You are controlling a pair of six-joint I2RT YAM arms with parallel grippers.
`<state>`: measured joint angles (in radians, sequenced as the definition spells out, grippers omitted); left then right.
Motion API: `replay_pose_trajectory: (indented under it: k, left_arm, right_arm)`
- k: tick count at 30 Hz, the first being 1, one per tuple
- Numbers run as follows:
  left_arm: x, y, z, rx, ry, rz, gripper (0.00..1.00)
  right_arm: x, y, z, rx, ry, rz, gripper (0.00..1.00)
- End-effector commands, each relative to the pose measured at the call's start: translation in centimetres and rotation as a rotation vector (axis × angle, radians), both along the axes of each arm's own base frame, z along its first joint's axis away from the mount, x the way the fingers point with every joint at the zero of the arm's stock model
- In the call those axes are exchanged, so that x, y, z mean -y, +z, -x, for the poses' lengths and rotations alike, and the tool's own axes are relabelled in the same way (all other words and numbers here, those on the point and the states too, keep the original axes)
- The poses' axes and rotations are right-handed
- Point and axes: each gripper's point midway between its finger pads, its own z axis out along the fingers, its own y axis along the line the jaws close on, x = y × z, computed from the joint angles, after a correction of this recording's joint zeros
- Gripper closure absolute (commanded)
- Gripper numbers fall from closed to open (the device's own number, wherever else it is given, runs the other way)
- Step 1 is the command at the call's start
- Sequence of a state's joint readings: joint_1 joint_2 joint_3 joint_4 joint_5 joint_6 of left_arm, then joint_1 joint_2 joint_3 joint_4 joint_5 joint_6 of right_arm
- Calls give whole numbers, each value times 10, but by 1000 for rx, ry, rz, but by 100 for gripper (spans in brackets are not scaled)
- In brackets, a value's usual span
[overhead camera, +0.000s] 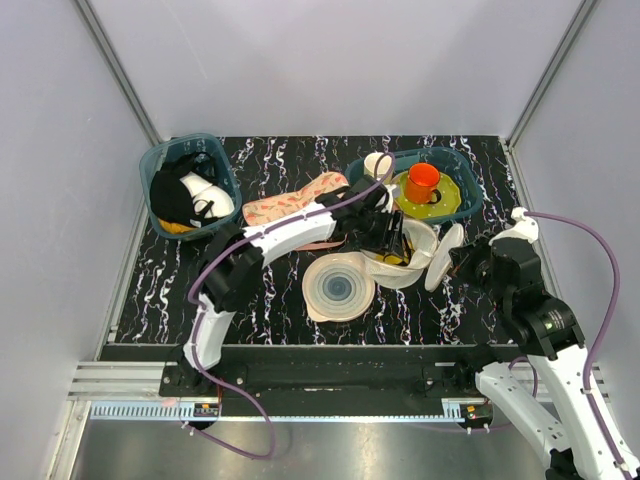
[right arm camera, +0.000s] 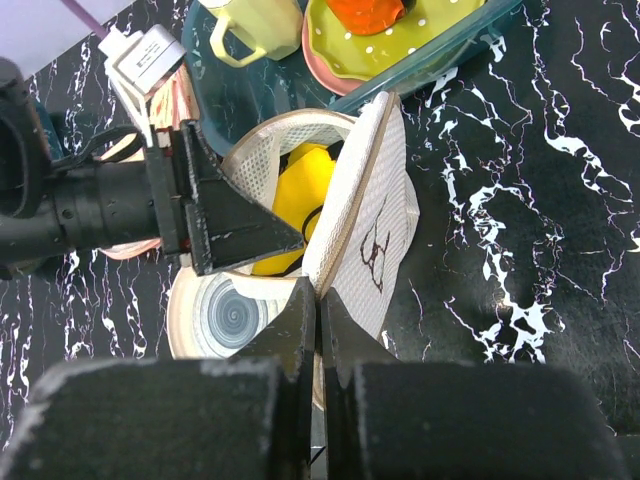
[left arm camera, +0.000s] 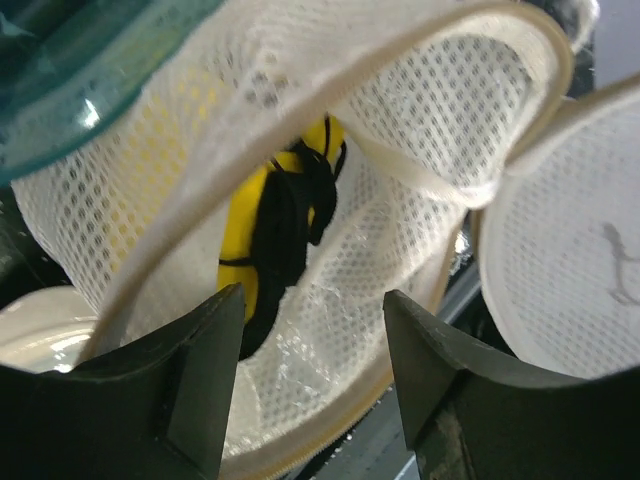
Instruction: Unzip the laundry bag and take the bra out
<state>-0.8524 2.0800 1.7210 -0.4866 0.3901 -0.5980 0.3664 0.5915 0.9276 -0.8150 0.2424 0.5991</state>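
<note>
The right gripper point(right arm camera: 318, 308) has its fingers pressed shut on the lower edge of the laundry bag point(right arm camera: 378, 190), pinching its unzipped flap, which stands on edge. The left gripper point(left arm camera: 312, 298) has its fingers spread wide at the bag's open mouth, gripping nothing. The yellow bra point(left arm camera: 255, 225) lies inside the mesh, and the bag rests against a ringed disc point(right arm camera: 225, 315) on the black marbled table point(right arm camera: 520, 200).

Seemingly a robotics lab cell, plain grey walls point(overhead camera: 330, 60), aluminium frame rails point(overhead camera: 115, 380), black marbled tabletop point(overhead camera: 290, 160)
</note>
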Motion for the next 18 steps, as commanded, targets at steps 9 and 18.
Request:
replay_pose_trajectory:
  k: [9, 18]
  left_arm:
    - [7, -5, 11, 107, -55, -87, 41]
    - [2, 32, 30, 151, -62, -11, 40]
  right_arm:
    - [6, 36, 9, 93, -6, -13, 100]
    - [10, 54, 10, 143, -15, -8, 100]
